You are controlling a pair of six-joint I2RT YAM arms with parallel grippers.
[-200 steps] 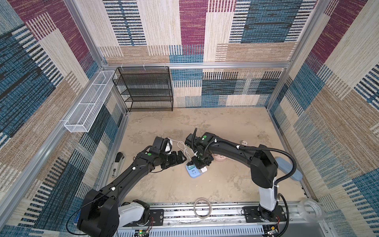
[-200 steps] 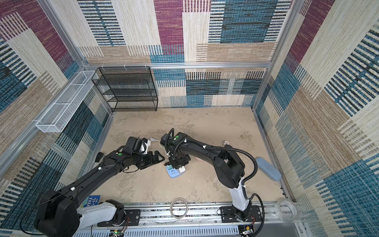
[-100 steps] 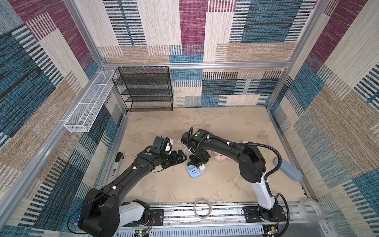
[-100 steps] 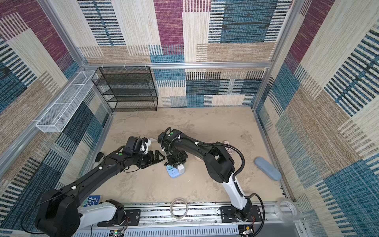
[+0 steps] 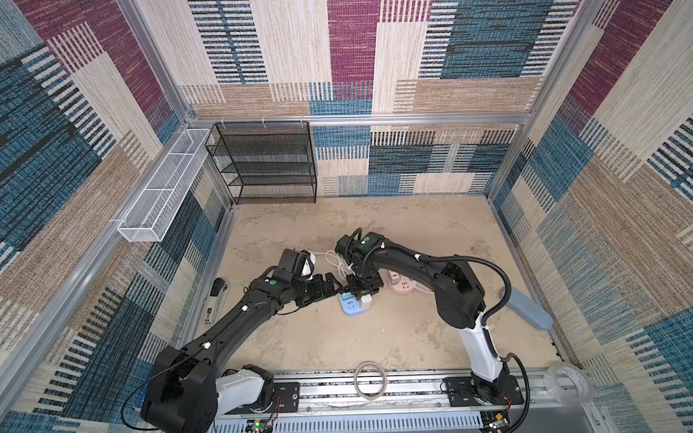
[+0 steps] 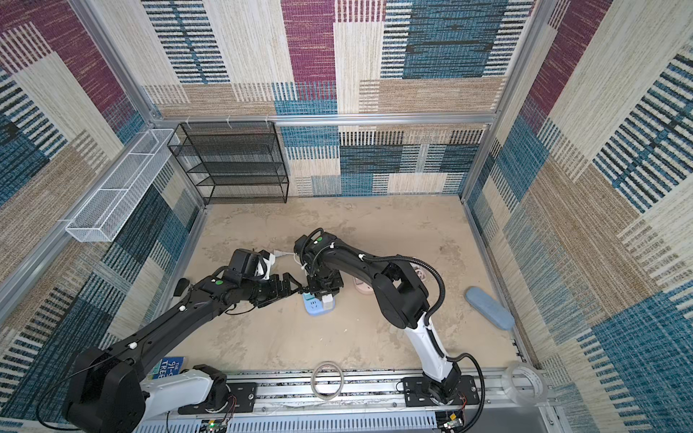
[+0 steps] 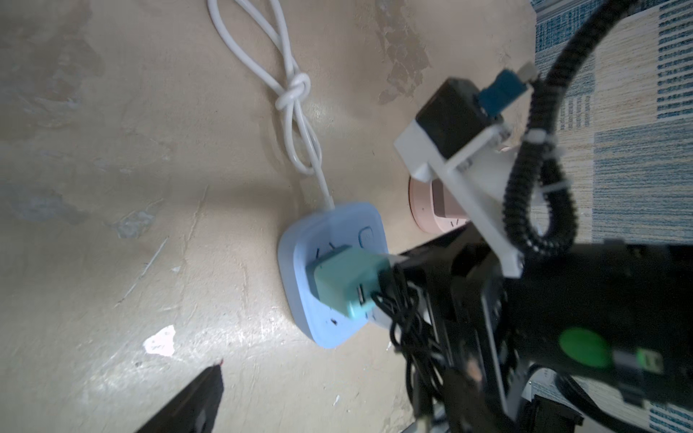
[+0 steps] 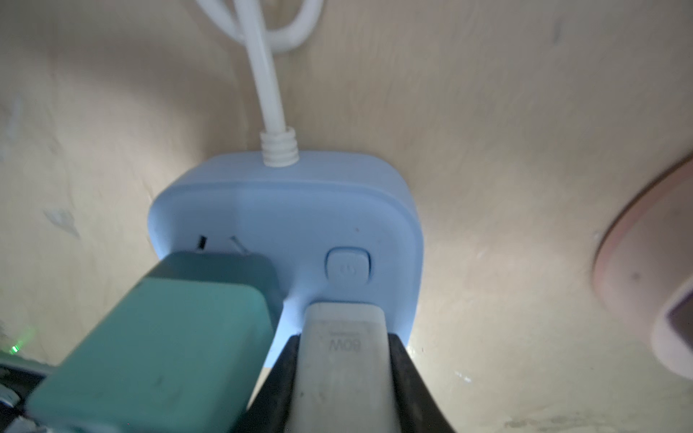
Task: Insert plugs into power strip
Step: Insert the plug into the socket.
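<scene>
The light blue power strip (image 5: 351,308) (image 6: 318,308) (image 7: 300,262) (image 8: 285,210) lies mid-floor with a knotted white cord. A teal plug (image 7: 343,283) (image 8: 157,348) with a black cord stands in it. My right gripper (image 5: 362,290) (image 6: 322,288) (image 8: 343,345) comes down from above, shut on a white plug (image 8: 345,360) (image 5: 366,300) whose end meets the strip's face by the power button; its prongs are hidden. My left gripper (image 5: 335,288) (image 6: 296,288) stays open just left of the strip, touching nothing. The left wrist view shows only one of its fingers (image 7: 191,401).
A round pink power strip (image 5: 404,288) (image 7: 423,210) with a pink boxy piece on it lies right of the blue one. A black wire shelf (image 5: 262,161) and white wire basket (image 5: 161,187) stand at the back left. A blue pad (image 5: 527,309) lies right, a tape ring (image 5: 371,378) in front.
The right arm's elbow has swung left while its gripper stayed over the strip with the white plug. The left arm has not moved.
</scene>
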